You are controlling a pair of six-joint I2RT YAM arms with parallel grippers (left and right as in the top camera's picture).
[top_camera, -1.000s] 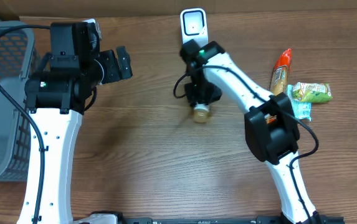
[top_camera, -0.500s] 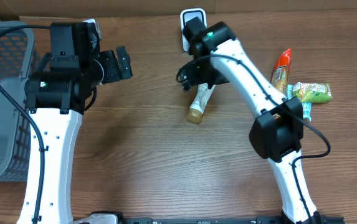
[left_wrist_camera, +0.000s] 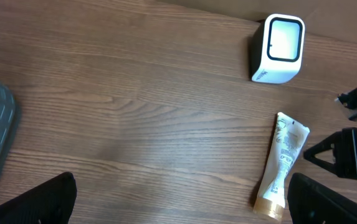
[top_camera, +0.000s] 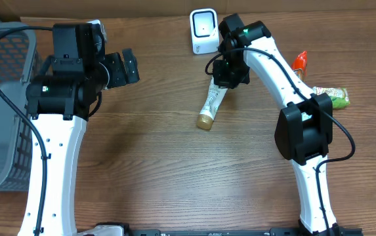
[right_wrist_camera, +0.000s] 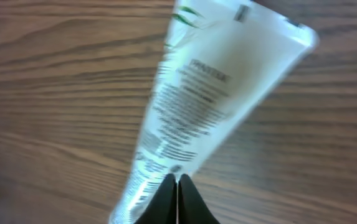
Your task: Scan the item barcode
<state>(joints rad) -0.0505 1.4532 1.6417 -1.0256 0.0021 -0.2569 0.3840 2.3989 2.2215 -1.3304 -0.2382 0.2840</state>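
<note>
Dropped since 1 second ago, the tube [top_camera: 210, 105] lies flat on the table [top_camera: 142, 157]. My right pincer [top_camera: 230, 78] is shut and empty, my left pincer [top_camera: 127, 67] wide open. Presenting its barcode to the scanner [top_camera: 203, 29] looks still undone.

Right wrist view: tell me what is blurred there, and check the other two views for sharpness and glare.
Right wrist view: the tube is smeared, its print mostly unreadable, and the wood grain is soft too. Left wrist view: sharp, with the window of the scanner showing as a flat pale patch. Overhead view: crisp and evenly lit, no strong glare on the wood.
</note>
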